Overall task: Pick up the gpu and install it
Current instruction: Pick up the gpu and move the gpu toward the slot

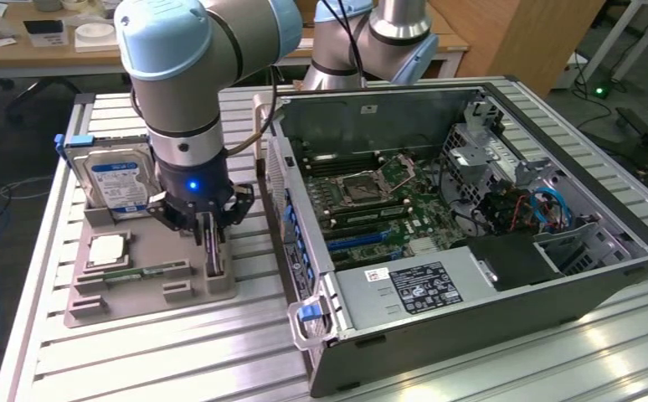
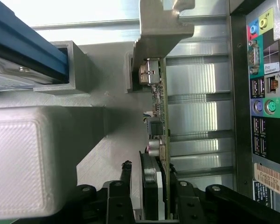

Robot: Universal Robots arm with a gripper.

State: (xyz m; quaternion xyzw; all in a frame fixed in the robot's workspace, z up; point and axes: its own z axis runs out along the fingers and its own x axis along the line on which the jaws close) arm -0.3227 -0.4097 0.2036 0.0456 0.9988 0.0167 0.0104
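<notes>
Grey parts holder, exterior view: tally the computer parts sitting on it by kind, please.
hard drive: 1
processor chip: 1
memory stick: 1
gpu: 1
Total: 4

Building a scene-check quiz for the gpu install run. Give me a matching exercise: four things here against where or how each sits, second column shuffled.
Things:
1. gpu
2. hard drive
3. memory stick
4. computer case

States:
A. standing on its long edge in the grey holder
B. open, motherboard exposed
C. standing on edge, end effector straddling it
D. upright, blue label showing

Pairs: 1-C, 2-D, 3-A, 4-B
</notes>
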